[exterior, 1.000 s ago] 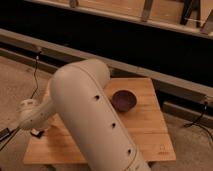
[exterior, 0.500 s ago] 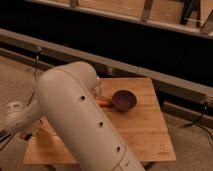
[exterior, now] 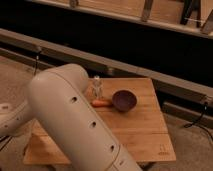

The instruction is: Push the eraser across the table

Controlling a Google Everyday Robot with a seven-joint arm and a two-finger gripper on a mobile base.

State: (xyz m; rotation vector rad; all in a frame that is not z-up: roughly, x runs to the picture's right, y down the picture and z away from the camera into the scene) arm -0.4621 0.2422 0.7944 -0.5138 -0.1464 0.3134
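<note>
The light wooden table (exterior: 142, 132) stands in the middle of the camera view. My large pale arm (exterior: 75, 125) fills the lower left and covers the table's left part. The eraser does not show; it is hidden or out of view. My gripper does not show either; it lies behind the arm or outside the frame.
A dark purple bowl (exterior: 124, 100) sits on the table's far middle. An orange carrot-like thing (exterior: 101, 103) lies just left of it. A small clear bottle (exterior: 97, 87) stands behind the carrot. A long dark bench or rail (exterior: 150, 75) runs behind the table.
My arm has swung to the left, uncovering more of the table top, the orange thing and the clear bottle. The bowl has not moved.
</note>
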